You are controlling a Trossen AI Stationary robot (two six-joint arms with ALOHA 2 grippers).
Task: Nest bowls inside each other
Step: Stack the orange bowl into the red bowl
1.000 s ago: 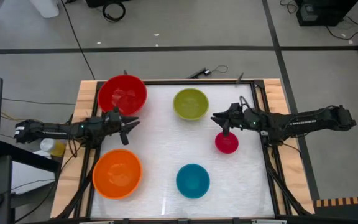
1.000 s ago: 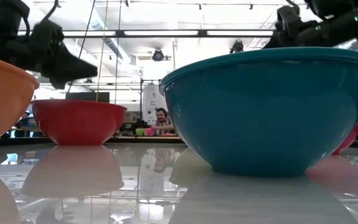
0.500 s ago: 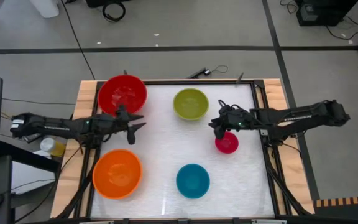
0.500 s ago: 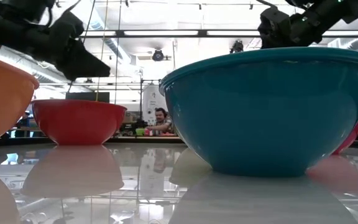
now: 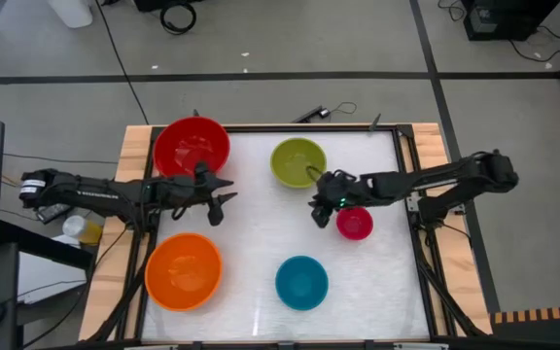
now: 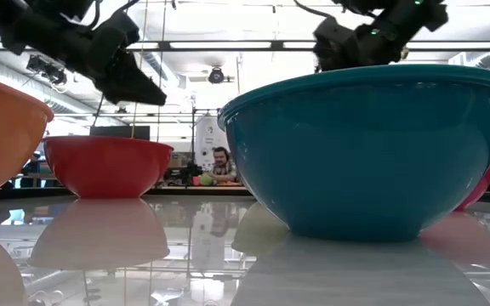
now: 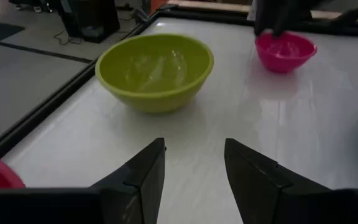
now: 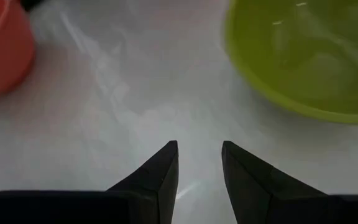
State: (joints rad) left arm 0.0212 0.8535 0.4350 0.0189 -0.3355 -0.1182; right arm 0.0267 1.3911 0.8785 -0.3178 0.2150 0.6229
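Five bowls stand apart, each on its base, on the white table: red point(image 5: 192, 146) far left, yellow-green point(image 5: 297, 161) far middle, magenta point(image 5: 354, 223) at right, orange point(image 5: 183, 270) near left, blue point(image 5: 301, 282) near middle. My left gripper point(image 5: 224, 199) hovers open just right of the red bowl, pointing toward the yellow-green bowl point(image 7: 154, 71). My right gripper point(image 5: 316, 210) hovers open between the yellow-green bowl point(image 8: 303, 56) and the magenta bowl, slanting down toward the table's left. Nothing lies between either pair of fingers.
Bare table top spreads in the middle between the bowls point(image 5: 261, 224). A black frame point(image 5: 402, 146) edges the table. In the low view the blue bowl point(image 6: 373, 153) fills the foreground, and a person sits far behind the table point(image 6: 219, 161).
My left gripper has gone toward the table's right edge, away from the red bowl. My right gripper has gone toward the table's left edge, from over the magenta bowl's far rim to beside it, and has tipped further down. The bowls have stayed put.
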